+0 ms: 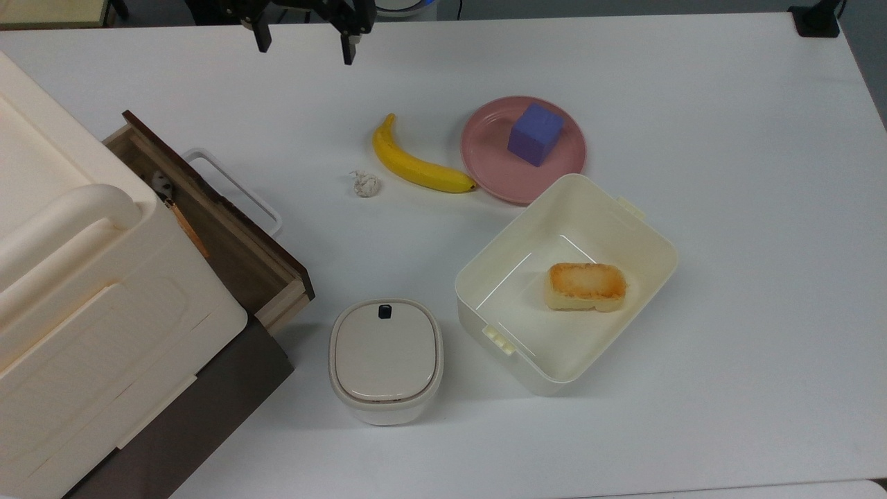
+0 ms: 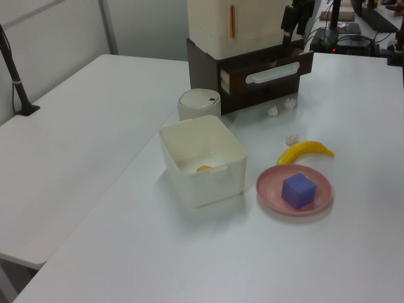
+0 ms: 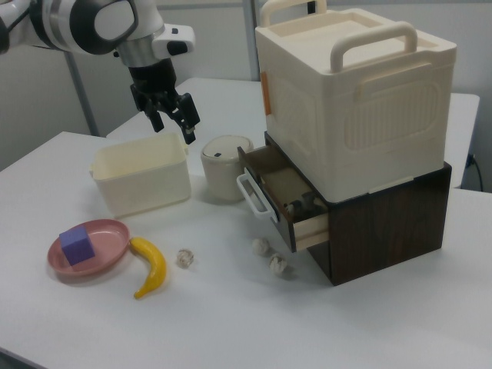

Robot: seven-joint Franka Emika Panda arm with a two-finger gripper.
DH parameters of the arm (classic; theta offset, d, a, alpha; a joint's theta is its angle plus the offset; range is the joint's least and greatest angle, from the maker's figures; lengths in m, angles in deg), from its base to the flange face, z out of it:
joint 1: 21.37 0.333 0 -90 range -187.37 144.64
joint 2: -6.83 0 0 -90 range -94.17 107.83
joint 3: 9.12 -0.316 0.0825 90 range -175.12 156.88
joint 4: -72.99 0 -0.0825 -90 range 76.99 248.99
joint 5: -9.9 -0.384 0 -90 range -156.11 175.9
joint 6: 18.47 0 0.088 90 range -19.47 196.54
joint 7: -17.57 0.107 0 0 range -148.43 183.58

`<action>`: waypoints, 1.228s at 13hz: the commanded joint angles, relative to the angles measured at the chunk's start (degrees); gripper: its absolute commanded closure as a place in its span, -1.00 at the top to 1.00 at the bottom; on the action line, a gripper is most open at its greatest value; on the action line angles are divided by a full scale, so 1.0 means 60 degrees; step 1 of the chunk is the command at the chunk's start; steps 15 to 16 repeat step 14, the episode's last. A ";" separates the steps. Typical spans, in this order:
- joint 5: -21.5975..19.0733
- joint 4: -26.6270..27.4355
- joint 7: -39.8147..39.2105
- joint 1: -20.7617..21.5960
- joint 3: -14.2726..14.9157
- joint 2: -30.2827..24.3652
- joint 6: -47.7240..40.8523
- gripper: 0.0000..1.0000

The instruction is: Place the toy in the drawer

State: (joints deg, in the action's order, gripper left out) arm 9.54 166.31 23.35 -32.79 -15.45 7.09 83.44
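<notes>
Toy [image 1: 161,183] half-hidden inside drawer [image 1: 229,239]

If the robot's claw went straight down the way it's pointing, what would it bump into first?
Probably just the bare white table. The open gripper points downward and nothing seems to lie under it, though depth is hard to judge.

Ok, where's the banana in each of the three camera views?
Top view: banana upper middle, at the top view's left of the pink plate.
Left view: banana right of centre, just behind the plate.
Right view: banana lower left, beside the plate.
Shared landmark: the pink plate.
</notes>
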 commanded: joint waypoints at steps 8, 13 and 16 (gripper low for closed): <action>-0.0306 0.0166 -0.0069 0.1070 0.1377 -0.0249 0.0096 1.00; -0.0321 0.0166 -0.0069 0.1070 0.1363 -0.0249 0.0081 1.00; -0.0393 0.0166 -0.0069 0.1055 0.1363 -0.0249 0.0081 1.00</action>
